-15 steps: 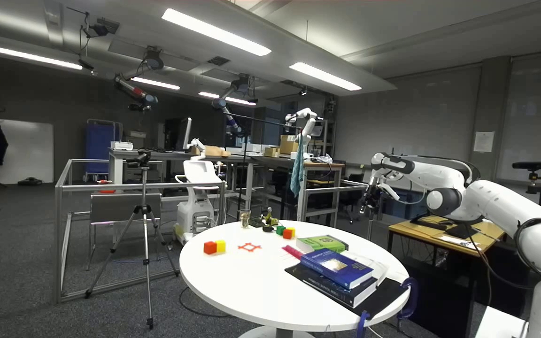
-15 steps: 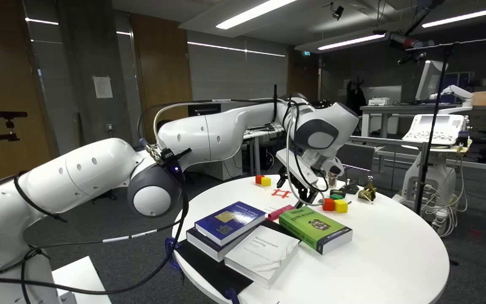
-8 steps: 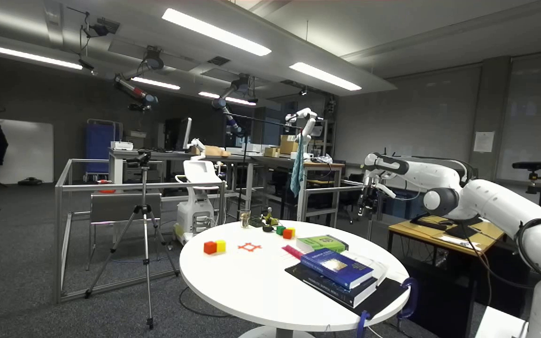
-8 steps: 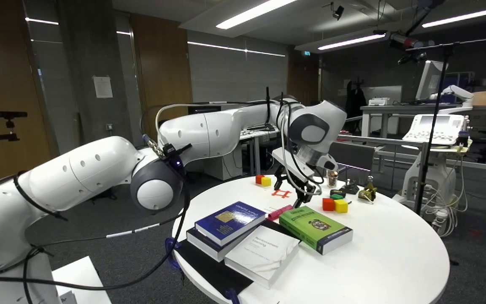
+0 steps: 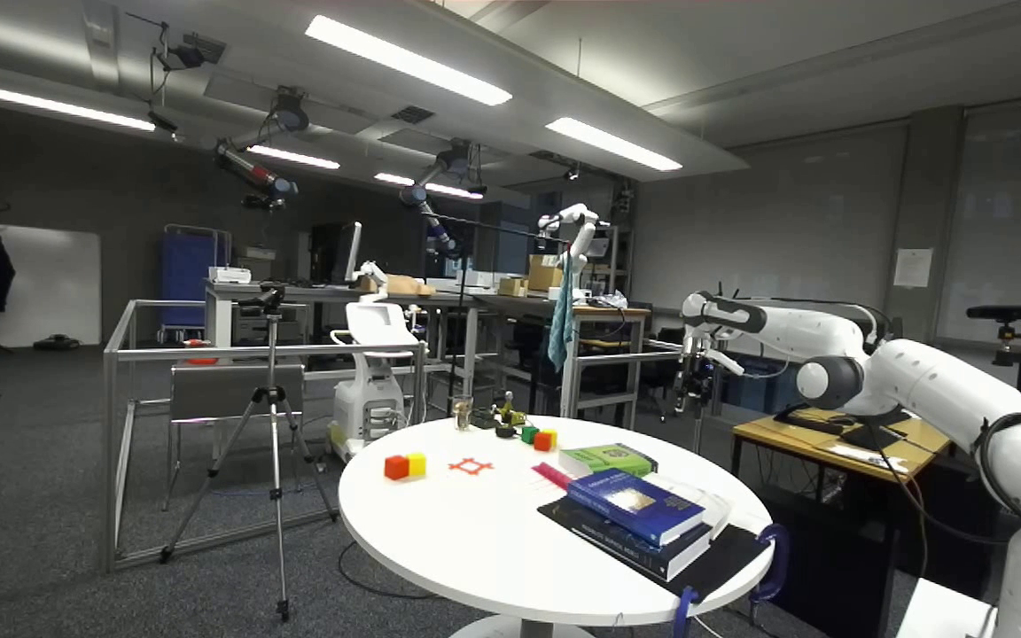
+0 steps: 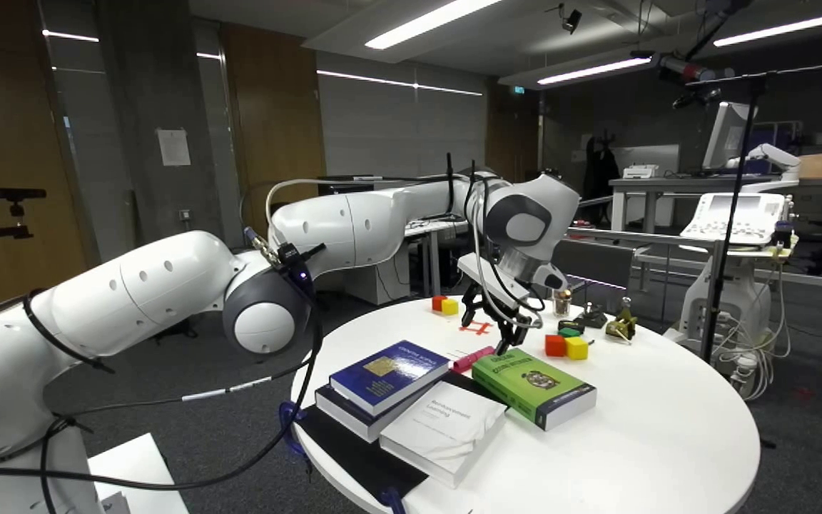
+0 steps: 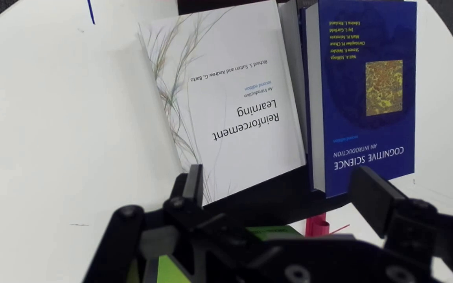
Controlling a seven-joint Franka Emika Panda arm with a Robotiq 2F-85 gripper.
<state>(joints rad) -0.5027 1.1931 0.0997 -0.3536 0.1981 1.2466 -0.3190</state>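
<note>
1. over the round table (image 6: 657, 428), the gripper (image 6: 484, 336) hangs with its fingers (image 7: 372, 200) pointing down and spread wide, nothing pinched between them.
2. ahead of the fingertips in the wrist view lies the white book (image 7: 218, 102), lower end toward the gripper; its long axis leans from lower right to upper left, running roughly square to the line that joins the two fingertips.
3. just beside it, to the right in that view, the blue book (image 7: 344, 98) rests on a dark book (image 5: 617, 536), its own long axis standing almost straight up and down the view.
4. at the bottom of the wrist view, mostly hidden behind the gripper, is the green book (image 6: 534, 385); in an exterior view a fingertip overlaps its corner, but how much height parts the two is hard to judge from there.
5. near that corner lies a pink piece (image 6: 472, 359), and farther out, behind the green book, a red cube (image 6: 555, 346) and a yellow cube (image 6: 576, 348) sit side by side.
</note>
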